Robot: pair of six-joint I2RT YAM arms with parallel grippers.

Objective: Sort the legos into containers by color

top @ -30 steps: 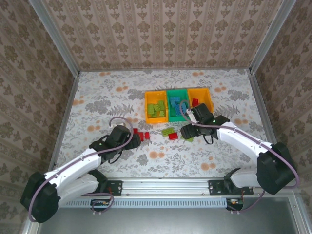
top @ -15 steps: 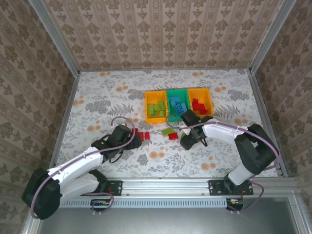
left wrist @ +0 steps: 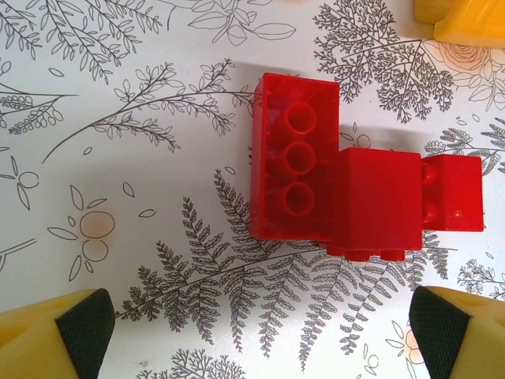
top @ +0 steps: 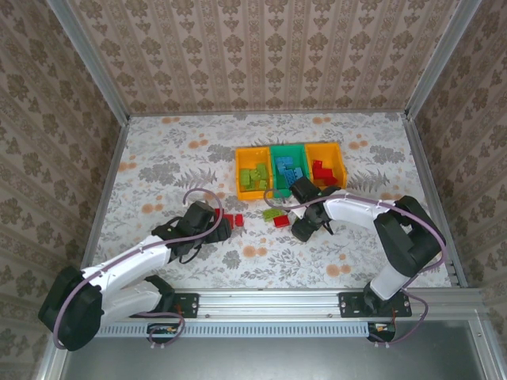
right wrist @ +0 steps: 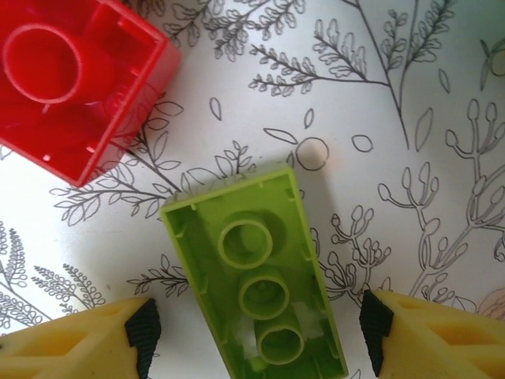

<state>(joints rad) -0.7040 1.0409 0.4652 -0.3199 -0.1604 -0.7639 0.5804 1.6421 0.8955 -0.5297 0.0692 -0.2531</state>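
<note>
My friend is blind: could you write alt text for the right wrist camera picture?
A light green lego lies underside up on the flowered table, between the two yellow fingers of the open right hand, which do not touch it. A red lego, also underside up, sits at the upper left.

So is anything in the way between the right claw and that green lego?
No, nothing visible is in the way. The green lego lies upside down, and the right gripper has its jaws open on either side of it, with a small gap on each side. The red lego sits off to the side, outside the jaws.
</note>
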